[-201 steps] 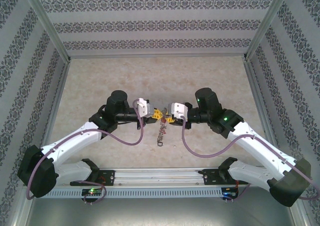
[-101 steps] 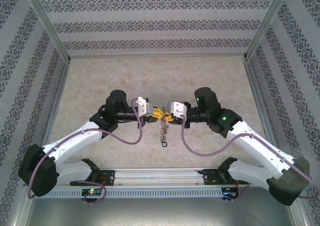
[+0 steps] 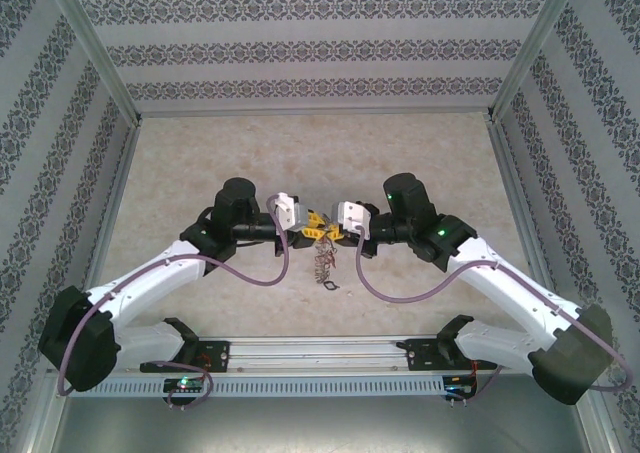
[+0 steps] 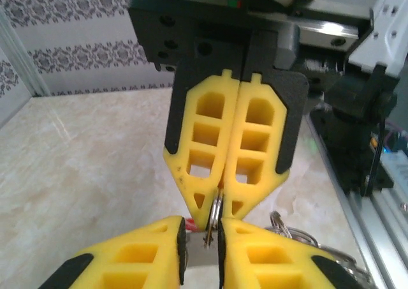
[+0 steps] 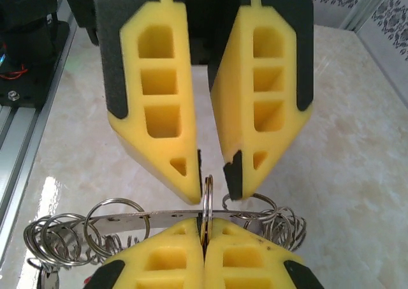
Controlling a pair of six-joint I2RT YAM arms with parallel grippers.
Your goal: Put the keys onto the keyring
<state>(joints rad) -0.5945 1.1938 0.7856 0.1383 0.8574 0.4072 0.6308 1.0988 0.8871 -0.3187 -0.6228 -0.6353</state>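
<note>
1. midway, the right pincer (image 5: 204, 225) clamped a thin ring (image 5: 208, 196) above the surface (image 3: 200, 163); the left pincer (image 5: 213, 188) stood open.
2. the keyring (image 5: 159, 215) hung just beneath them; threading looked unfinished.

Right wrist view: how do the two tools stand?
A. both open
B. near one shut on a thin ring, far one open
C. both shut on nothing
B: the right tool pinches the thin ring edge-on; the left tool shows a gap between its tips.
</note>
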